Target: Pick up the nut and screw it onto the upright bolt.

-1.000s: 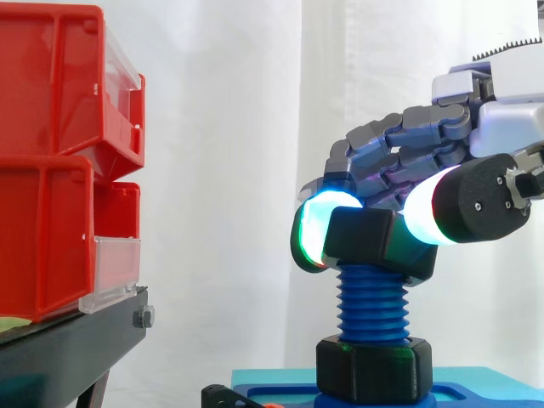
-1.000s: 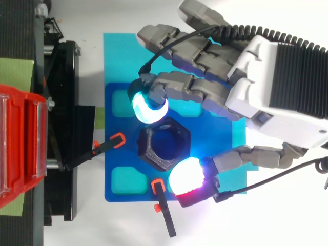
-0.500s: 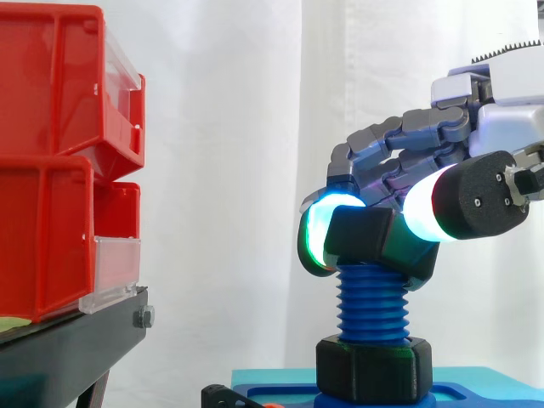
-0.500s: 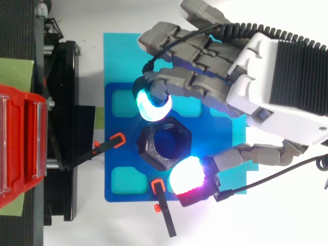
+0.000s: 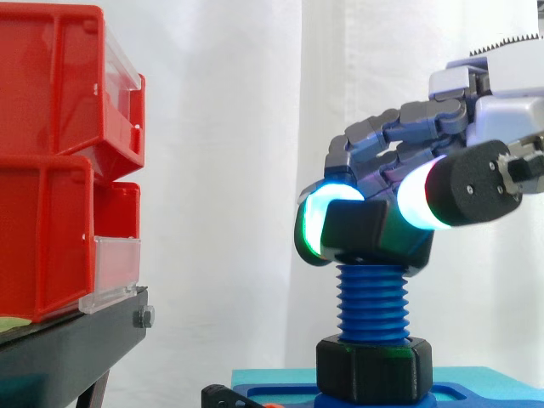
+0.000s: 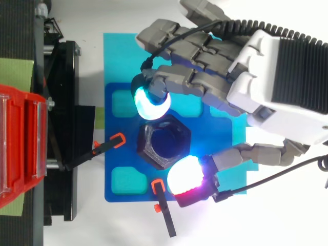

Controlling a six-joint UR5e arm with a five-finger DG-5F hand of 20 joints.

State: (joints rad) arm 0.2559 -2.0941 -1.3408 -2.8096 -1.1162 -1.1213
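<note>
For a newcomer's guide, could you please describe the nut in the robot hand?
Right of the red bins, a blue bolt stands upright on a blue plate. The nut is the black hexagon at its top, pinched by the robot hand's glowing fingertips; a second black nut sits at its foot.

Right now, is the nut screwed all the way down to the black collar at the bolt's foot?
No: the nut sits atop the bolt, bare blue threads showing between it and the black collar.
</note>
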